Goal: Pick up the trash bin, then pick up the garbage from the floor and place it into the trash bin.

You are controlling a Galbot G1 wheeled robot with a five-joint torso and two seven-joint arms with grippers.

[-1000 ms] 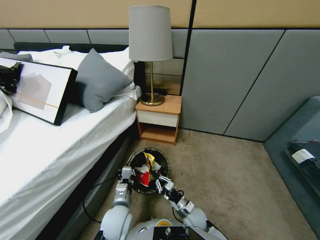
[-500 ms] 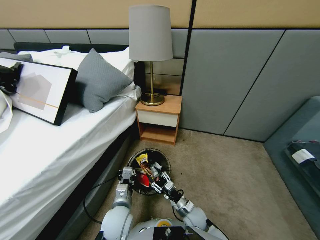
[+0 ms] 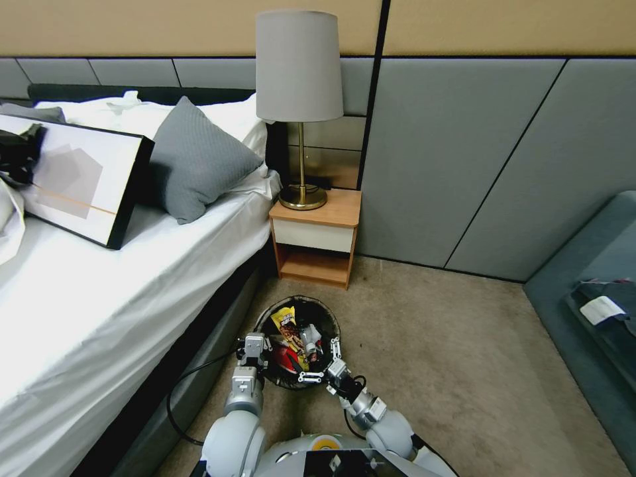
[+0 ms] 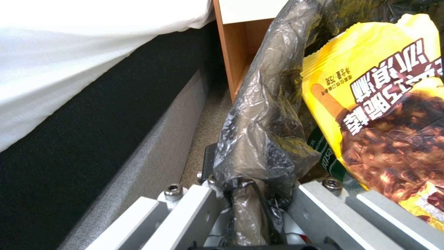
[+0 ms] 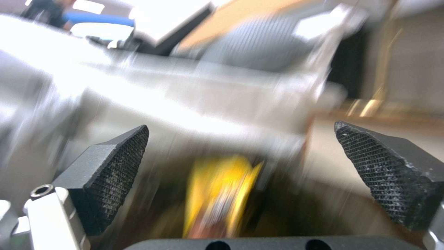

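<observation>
On my left stood a white-sheeted bed [image 3: 99,278]. My left gripper [image 3: 254,347] was clamped on the bagged rim of the trash bin [image 3: 328,318], which sat on the floor [image 3: 430,344] before a nightstand [image 3: 317,235]. A yellow wrapper [image 3: 286,324] lay inside. My right gripper [image 3: 322,361] hung spread wide over the near rim.

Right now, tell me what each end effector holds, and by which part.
The left end effector grips the trash bin by its bag-covered rim. The right end effector is open over the bin's near edge, holding nothing.
</observation>
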